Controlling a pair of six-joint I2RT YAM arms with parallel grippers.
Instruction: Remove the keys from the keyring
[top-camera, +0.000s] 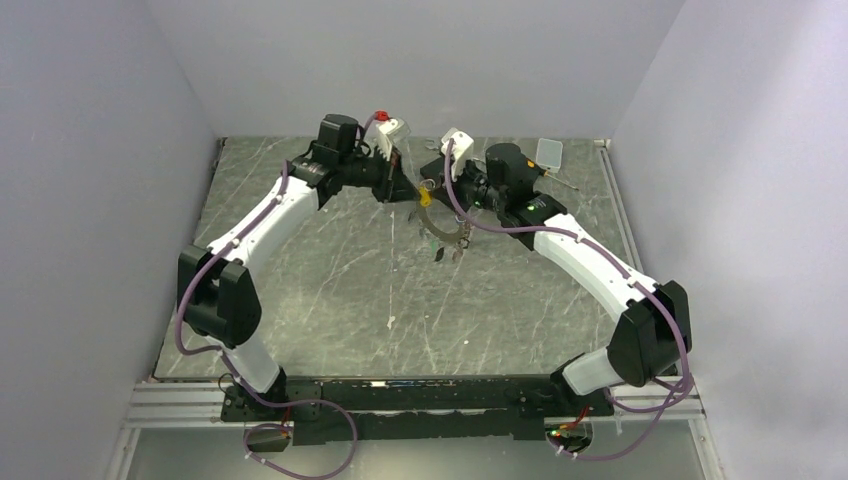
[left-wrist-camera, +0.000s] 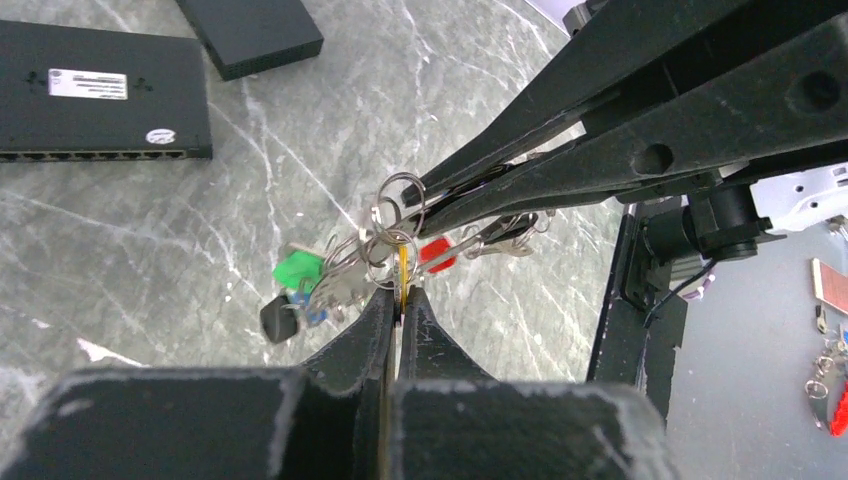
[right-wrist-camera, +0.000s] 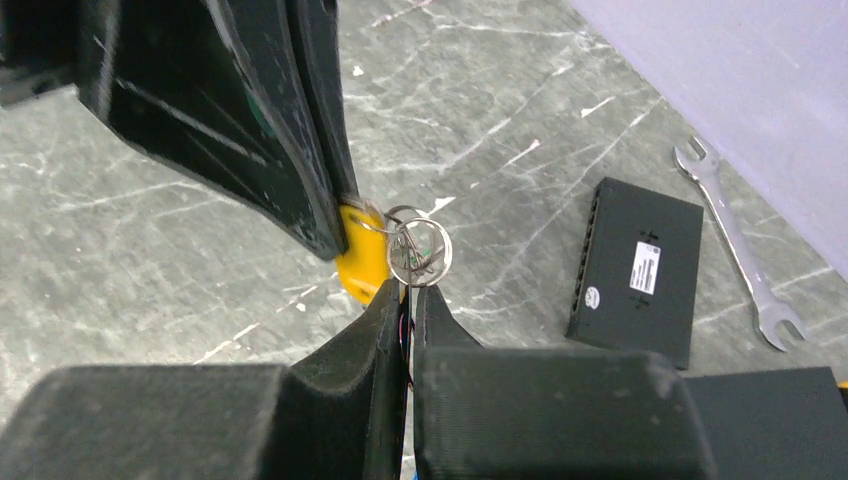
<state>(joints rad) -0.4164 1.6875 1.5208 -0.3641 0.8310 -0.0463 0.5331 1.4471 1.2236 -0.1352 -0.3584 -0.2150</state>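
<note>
Toward the far middle of the marble-patterned table, the left arm and right arm meet tip to tip. Off to one side lie a black network switch and a silver wrench. Just below the meeting point hangs the keyring, a dark hoop. Bunched there are a green key, a red key and a black key. The left gripper has its jaws clamped on the yellow key. The right gripper has its jaws pinched together on the small silver split rings.
</note>
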